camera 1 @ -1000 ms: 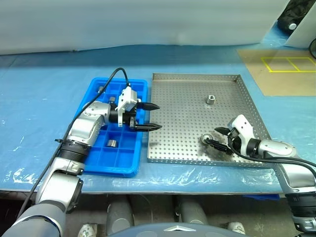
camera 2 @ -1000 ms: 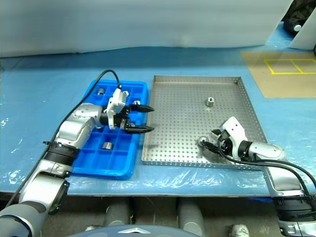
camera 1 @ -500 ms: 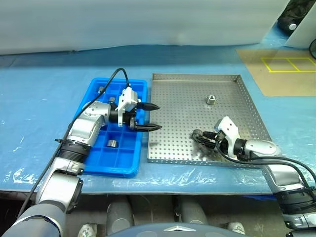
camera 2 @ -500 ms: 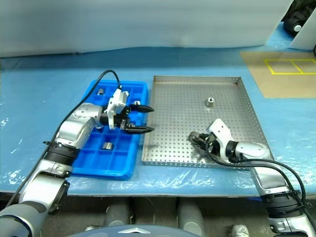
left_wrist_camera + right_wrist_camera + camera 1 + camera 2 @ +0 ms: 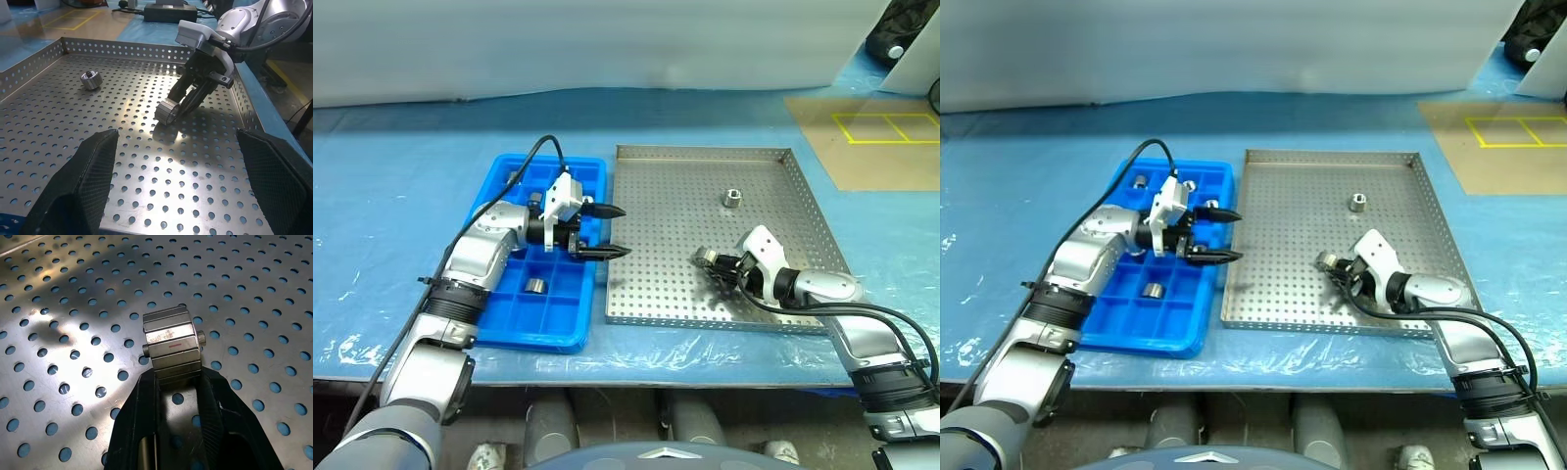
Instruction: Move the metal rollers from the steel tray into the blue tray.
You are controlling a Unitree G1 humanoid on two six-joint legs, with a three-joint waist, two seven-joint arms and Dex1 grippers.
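My right gripper (image 5: 713, 262) has its jaws clamped on a roller (image 5: 171, 345) at lower right of the steel tray (image 5: 675, 176); my left gripper (image 5: 612, 231) hovers jaws wide by the blue tray (image 5: 499, 323).

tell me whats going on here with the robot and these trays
A two-armed robot is moving small silvery metal rollers from the large perforated steel tray to the bright blue compartmented plastic tray. The right gripper has its jaws shut on one roller low over the steel tray's floor. Another roller lies farther back. The left gripper hovers open at the blue tray's edge, where several rollers already sit.
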